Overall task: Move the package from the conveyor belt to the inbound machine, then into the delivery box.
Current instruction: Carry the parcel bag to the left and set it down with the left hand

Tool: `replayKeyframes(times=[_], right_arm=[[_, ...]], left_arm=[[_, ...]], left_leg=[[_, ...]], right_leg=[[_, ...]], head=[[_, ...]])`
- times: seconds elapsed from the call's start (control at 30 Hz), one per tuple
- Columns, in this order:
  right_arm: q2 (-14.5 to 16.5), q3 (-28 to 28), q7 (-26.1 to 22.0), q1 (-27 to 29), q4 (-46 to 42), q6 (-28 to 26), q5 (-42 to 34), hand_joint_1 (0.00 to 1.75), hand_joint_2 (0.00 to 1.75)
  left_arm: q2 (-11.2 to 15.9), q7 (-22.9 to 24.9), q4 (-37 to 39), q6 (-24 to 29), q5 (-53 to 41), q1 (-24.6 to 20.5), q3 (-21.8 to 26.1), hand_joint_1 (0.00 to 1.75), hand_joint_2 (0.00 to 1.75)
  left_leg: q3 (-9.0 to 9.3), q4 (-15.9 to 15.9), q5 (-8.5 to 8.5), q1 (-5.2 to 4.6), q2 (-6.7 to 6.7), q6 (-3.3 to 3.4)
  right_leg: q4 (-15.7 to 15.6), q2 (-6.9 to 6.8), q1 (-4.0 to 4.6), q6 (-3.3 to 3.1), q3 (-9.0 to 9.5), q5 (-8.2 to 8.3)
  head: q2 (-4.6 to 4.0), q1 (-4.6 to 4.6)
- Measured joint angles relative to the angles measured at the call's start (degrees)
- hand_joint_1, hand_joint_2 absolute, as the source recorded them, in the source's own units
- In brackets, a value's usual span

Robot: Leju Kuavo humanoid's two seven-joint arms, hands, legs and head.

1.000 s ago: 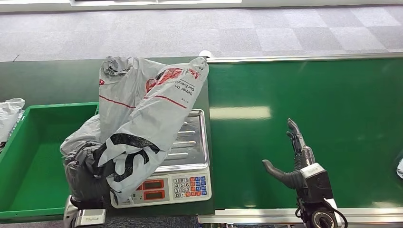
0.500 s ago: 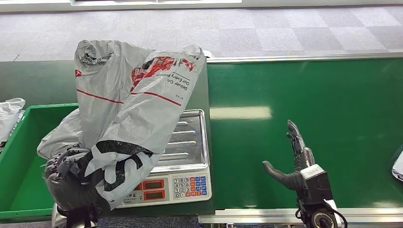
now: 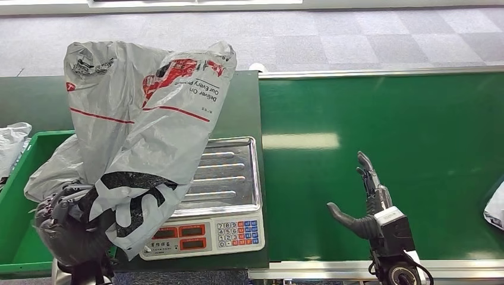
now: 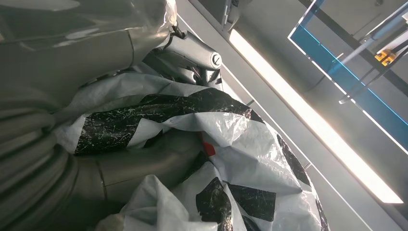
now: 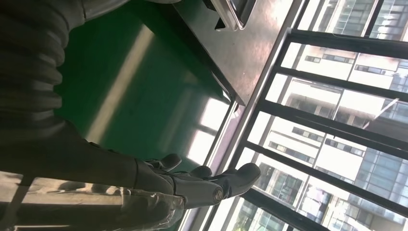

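Conveyor belt (image 3: 380,166): green, fills the right side of the head view, steel rails along its far and near edges. Dark green tabletop (image 3: 238,107) sits to its left and carries the inbound machine (image 3: 229,190), a weighing scale with a ribbed steel pan, three red displays and a keypad on its near face. Green delivery box (image 3: 15,202) stands at the far left, just beside the scale.

Package (image 3: 142,130): grey poly mailer bag with red logo, red stripe and black print. It is lifted off the scale and hangs tilted in the air, top end reaching toward the far edge of the tabletop, bottom end bunched near the front. It overhangs the left part of the scale pan and the right wall of the delivery box; whether it touches either I can't tell.

Left hand (image 3: 68,222): low at the near-left, fingers wrapped around the package's crumpled bottom end, gripping it. In the left wrist view the thumb (image 4: 144,166) presses into the black-and-white plastic, which bulges past it.

Right hand (image 3: 365,199): over the near part of the belt, well apart from the package, holding nothing, thumb out to the side and fingers extended and spread.

Another grey bag (image 3: 12,145) lies at the left edge beyond the box. A pale bag corner (image 3: 494,208) shows at the right edge of the belt.
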Motion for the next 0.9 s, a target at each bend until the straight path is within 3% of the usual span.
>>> replayKeyframes(times=[0.53,0.9], right_arm=[[-0.11,0.04,0.0,0.01,0.0,0.0,-0.01,0.0,1.75],[-0.13,0.07,0.11,0.4,0.0,-0.72,-0.07,0.0,1.75]], left_arm=[[-0.47,-0.01,-0.32,0.01,-0.53,0.29,0.48,1.75,1.75],[-4.51,0.01,-0.88,0.01,0.33,0.34,7.12,1.75,1.75]], left_leg=[[0.0,0.0,0.0,0.0,0.0,0.0],[0.0,0.0,0.0,0.0,0.0,0.0]], right_leg=[[0.0,0.0,0.0,0.0,0.0,0.0],[0.0,0.0,0.0,0.0,0.0,0.0]], head=[[0.0,0.0],[0.0,-0.01]])
